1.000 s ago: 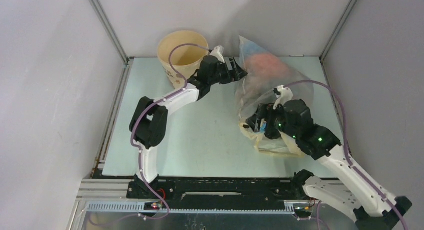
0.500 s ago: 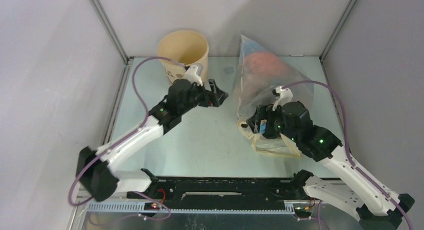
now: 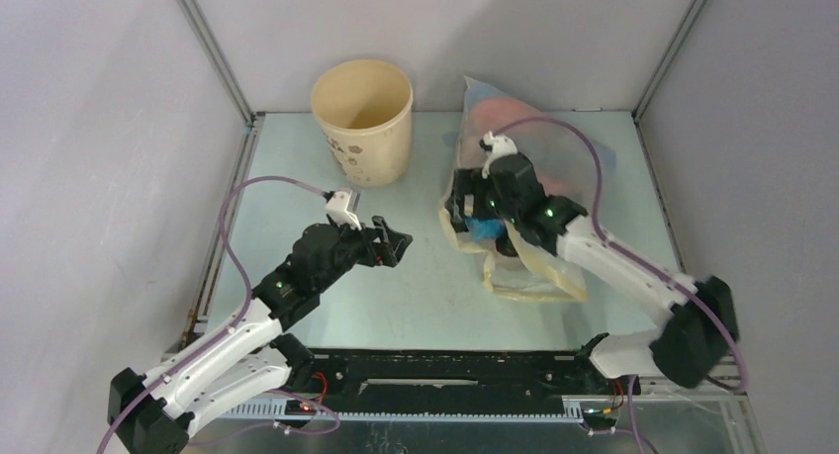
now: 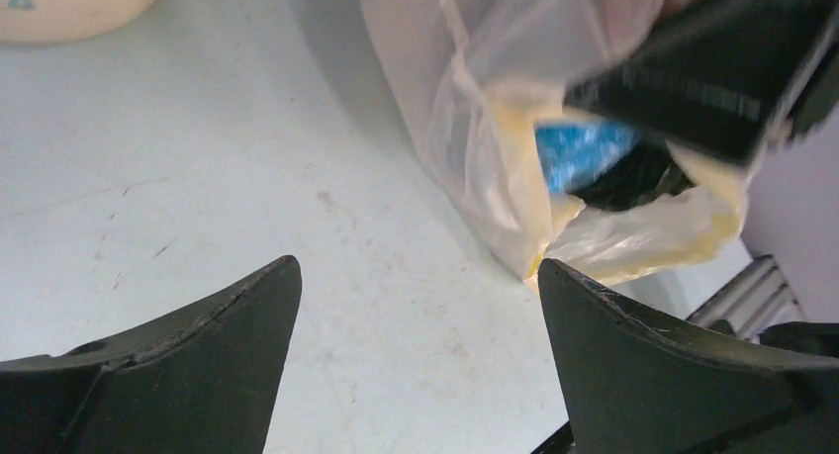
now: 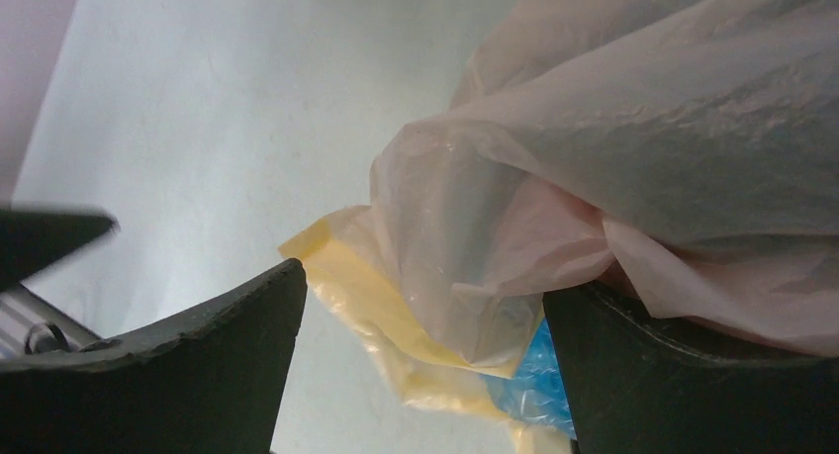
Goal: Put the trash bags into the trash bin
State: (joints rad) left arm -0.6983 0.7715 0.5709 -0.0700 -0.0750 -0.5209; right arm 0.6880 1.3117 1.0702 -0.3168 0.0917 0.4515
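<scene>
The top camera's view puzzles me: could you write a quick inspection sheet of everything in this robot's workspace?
Surface: pale table, bare in the middle, faint scuffs.
Job's things: trash bin upright at the back, nothing seen inside; trash bags heaped on the table to its right, not yet binned.
Clutter: nothing seen.
Grippers: left gripper open and empty over bare table; right gripper open, with bag film lying between its fingers.
Cables: purple cables loop above both arms.
Surroundings: pale walls and metal frame posts.
</scene>
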